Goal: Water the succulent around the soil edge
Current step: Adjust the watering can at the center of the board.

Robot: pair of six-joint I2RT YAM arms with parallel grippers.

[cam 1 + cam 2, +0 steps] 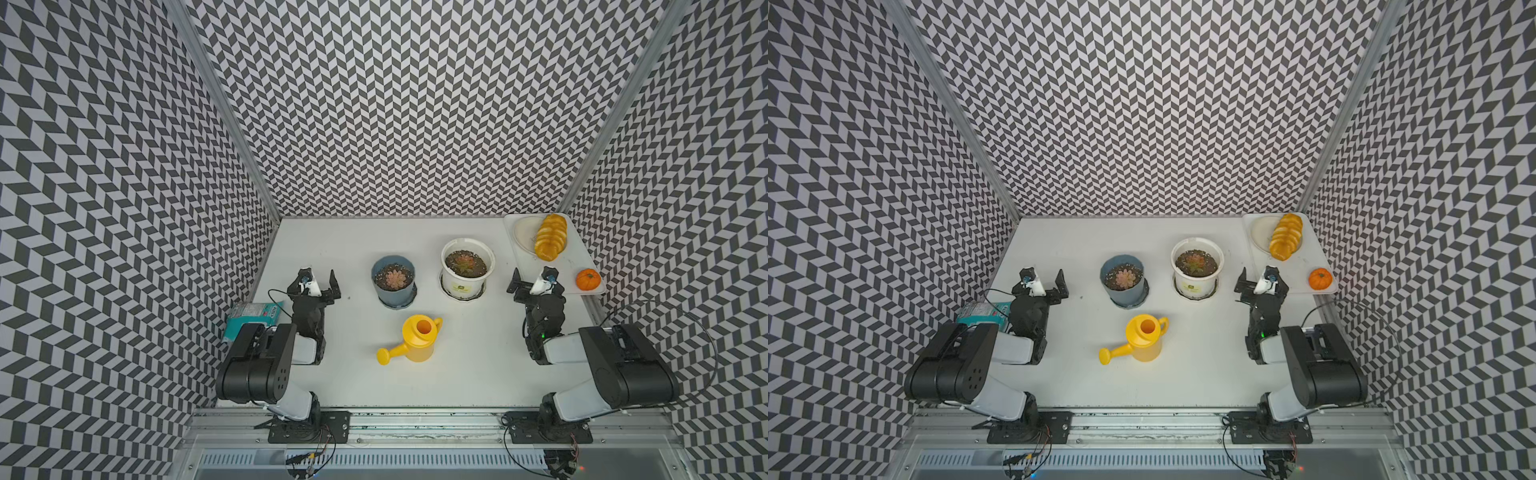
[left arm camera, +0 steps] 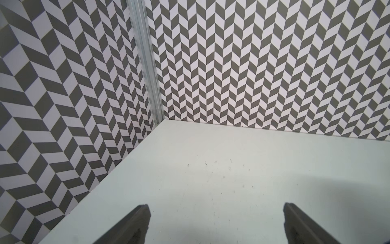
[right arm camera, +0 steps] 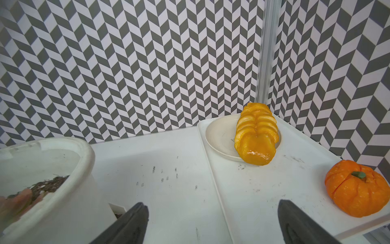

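Not begun: the yellow watering can [image 1: 419, 340] stands untouched mid-frame on the counter [image 1: 478, 365], below the pink succulent [image 1: 394, 277] and reddish succulent [image 1: 464, 262]; which is meant is unclear. Left fingers [image 1: 332, 282] and right fingers [image 1: 516, 280] are spread, empty. Next, likely: grasp the can's handle [image 1: 437, 323]

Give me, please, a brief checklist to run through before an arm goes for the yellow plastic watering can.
1. Left gripper open and empty: ok.
2. Right gripper open and empty: ok.
3. Yellow plastic watering can upright on the white table, apart from both grippers: ok.
4. Its handle clear of other things: ok.
5. Water inside the can: cannot tell.
6. Which succulent is meant, the one in the grey-blue round pot or the one in the white round pot: cannot tell.
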